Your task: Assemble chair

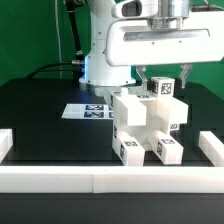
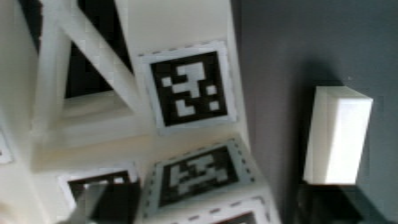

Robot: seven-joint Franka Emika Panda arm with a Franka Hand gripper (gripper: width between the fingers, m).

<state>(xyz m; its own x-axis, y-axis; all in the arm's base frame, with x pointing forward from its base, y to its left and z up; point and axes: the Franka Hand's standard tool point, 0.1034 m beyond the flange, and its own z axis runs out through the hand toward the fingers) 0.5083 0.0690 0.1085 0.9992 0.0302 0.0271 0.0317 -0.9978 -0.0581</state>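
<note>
The chair [image 1: 140, 128], a stack of white blocky parts with black-and-white tags, stands at the middle of the black table. My gripper [image 1: 163, 80] hangs over its top on the exterior view's right. Its fingers are closing on both sides of a small tagged chair part [image 1: 162, 88], which rests on top of the stack. In the wrist view the gripper [image 2: 199, 205] straddles tagged white surfaces [image 2: 192, 85], and one dark finger [image 2: 80, 200] shows beside them. A white block [image 2: 338, 135] lies beyond on the dark table; I cannot tell which part it is.
A long white border wall [image 1: 110, 180] runs along the table's front, with raised ends at the exterior view's left [image 1: 5, 142] and right [image 1: 211, 148]. The marker board [image 1: 88, 110] lies flat behind the chair. The arm's base [image 1: 105, 62] stands at the back.
</note>
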